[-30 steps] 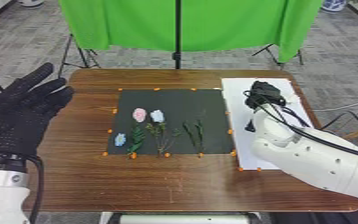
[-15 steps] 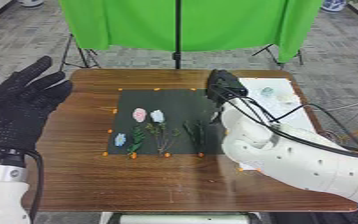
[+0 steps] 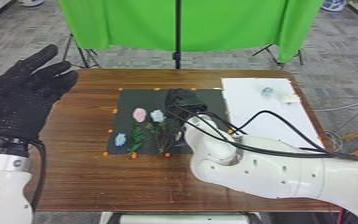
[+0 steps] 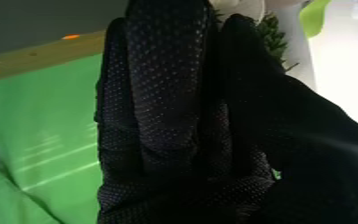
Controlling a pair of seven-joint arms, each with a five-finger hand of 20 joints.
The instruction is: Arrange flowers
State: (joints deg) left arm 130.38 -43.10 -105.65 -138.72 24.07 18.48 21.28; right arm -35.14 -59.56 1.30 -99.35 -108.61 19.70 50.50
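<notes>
Pink bloom, whitish bloom, blue bloom and leafy sprig lie on dark mat; small pale pieces on white sheet

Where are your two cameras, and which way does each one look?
Head view: it sits on the robot's head, looking forward and down at the brown wooden table. The white left arm and white right arm come in, with the black-gloved left hand and black-gloved right hand.
Right wrist view: it sits on the right arm's wrist, looking along that hand, with the green cloth beyond.
Shared: both see the right hand, the cloth and part of the dark mat.
</notes>
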